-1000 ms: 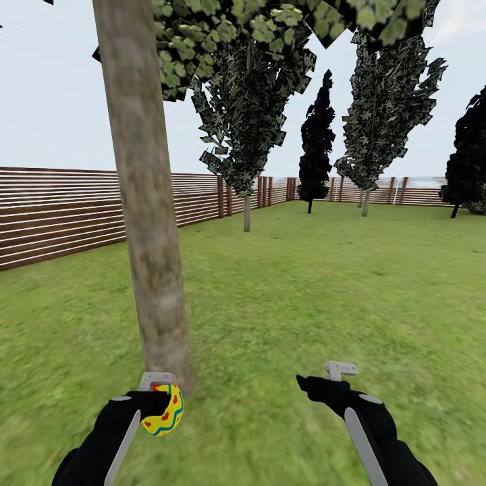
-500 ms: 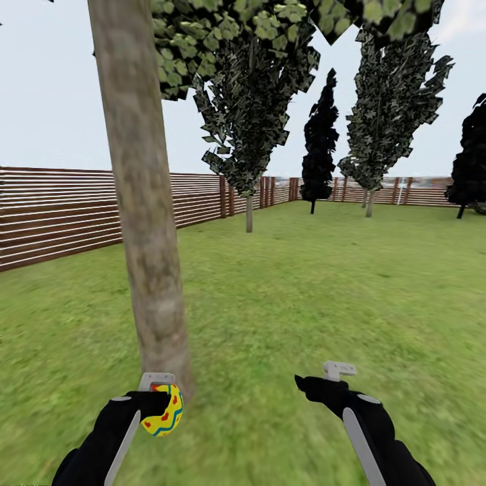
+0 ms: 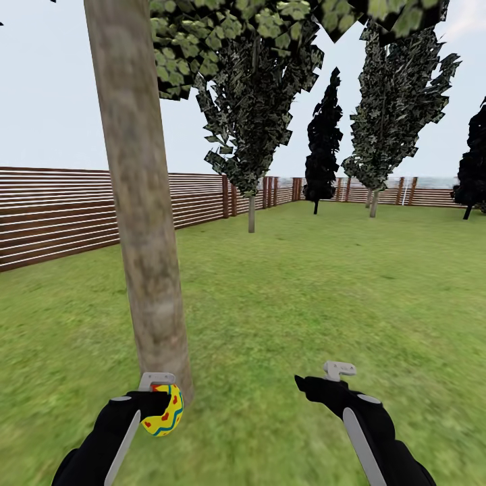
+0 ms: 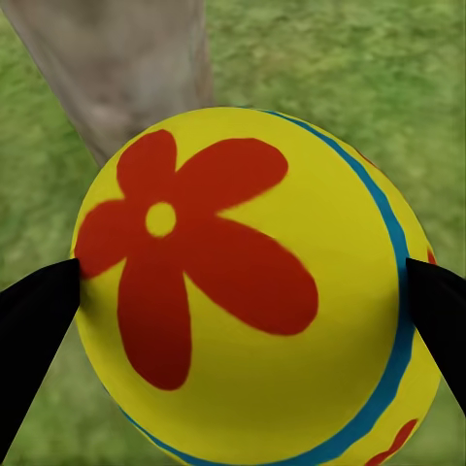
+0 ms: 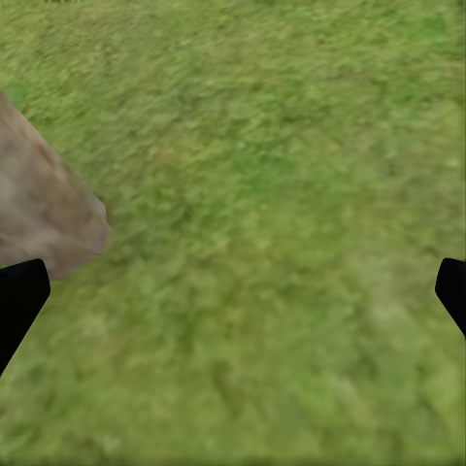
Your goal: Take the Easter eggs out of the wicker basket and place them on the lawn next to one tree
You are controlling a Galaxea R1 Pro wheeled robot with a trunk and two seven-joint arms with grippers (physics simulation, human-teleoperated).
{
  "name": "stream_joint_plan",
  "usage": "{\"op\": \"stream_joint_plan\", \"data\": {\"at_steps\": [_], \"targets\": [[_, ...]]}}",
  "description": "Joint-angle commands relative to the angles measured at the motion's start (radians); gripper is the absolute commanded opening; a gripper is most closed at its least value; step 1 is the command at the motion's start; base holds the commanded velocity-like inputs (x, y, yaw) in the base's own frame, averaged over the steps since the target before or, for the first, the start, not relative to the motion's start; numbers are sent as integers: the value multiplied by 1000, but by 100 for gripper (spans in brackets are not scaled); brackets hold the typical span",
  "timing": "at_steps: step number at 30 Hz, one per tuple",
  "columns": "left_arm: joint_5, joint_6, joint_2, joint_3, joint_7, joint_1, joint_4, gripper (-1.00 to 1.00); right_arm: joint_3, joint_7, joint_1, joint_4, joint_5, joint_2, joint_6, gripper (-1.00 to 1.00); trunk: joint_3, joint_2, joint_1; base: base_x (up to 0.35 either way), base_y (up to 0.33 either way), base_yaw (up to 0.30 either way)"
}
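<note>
A fenced garden: green lawn (image 3: 324,290), a slatted wooden fence (image 3: 61,216) at 10 o'clock, trees (image 3: 138,202) and open sky.

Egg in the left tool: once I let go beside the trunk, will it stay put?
The egg is round and smooth, so it may roll; grass on the flat-looking lawn should probably stop it. Held only at its sides by the left tool, it could slip.

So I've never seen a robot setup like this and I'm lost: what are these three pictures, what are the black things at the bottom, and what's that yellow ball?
It is a simulated two-armed robot in a garden. The big picture comes from its head camera, looking over both arms. The left gripper is shut on a painted Easter egg, close to the tree trunk. The right gripper is open and empty. The other two pictures come from cameras at each wrist: one shows the egg close up, one the lawn below.
</note>
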Motion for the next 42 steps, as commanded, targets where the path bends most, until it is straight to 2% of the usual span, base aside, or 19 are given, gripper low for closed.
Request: {"op": "stream_joint_plan", "data": {"at_steps": [1, 9, 15, 18, 21, 42], "targets": [[0, 5, 0, -1, 0, -1, -1, -100, 1, -7, -1, -1, -8, 0, 4, 100, -1, -1, 0, 0, 0, 0], [1, 5, 0, -1, -2, -1, -2, -100, 11, -7, -1, -1, -10, 4, 6, 100, -26, -57, 31, 0, 0, 0], [2, 5, 1, 1, -3, -1, -1, -100, 61, -8, -1, 0, -10, 8, 7, 100, -45, -99, 54, 0, 0, 0], [1, 5, 1, 1, -2, -1, 0, -100, 127, -10, -1, 0, -9, 7, 13, 100, -54, -120, 65, 0, 0, 0], [1, 5, 1, 1, -1, -1, 0, -100, 156, -12, -1, 0, -8, 7, 14, 100, -64, -141, 77, 0, 0, 0], [-3, -3, 1, 1, -1, -1, 1, -100, 159, -10, -2, 4, -20, 2, 20, 100, -158, -288, 157, 0, 0, 22]]}}
